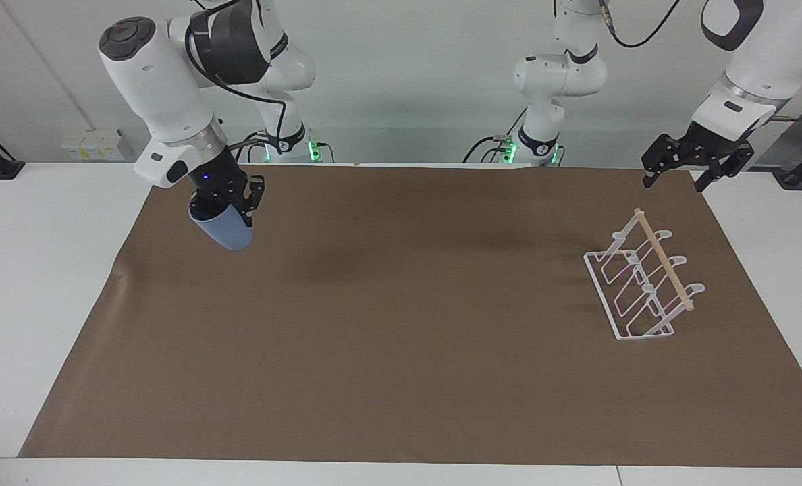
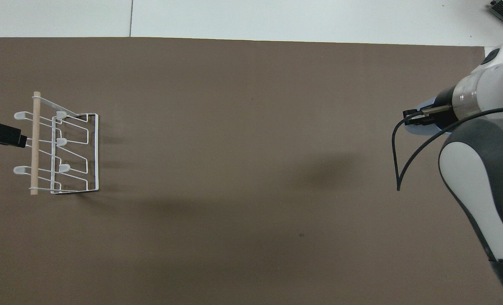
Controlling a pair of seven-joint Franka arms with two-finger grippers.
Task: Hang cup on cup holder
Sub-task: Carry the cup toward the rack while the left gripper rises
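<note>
The light blue cup (image 1: 224,229) hangs tilted in the air over the brown mat (image 1: 401,351) at the right arm's end of the table. My right gripper (image 1: 223,213) is shut on the cup's rim. In the overhead view only slivers of the cup (image 2: 417,128) show around the right gripper (image 2: 421,118). The white wire cup holder (image 1: 644,283) with its wooden dowel stands on the mat at the left arm's end and carries nothing. My left gripper (image 1: 672,181) waits open in the air over the mat's edge beside the cup holder (image 2: 61,148), where only its tip (image 2: 6,134) shows from overhead.
The brown mat (image 2: 234,127) covers most of the white table (image 1: 36,270). A black cable (image 2: 404,161) loops off the right arm's wrist. The mat's edge is rumpled at the right arm's end.
</note>
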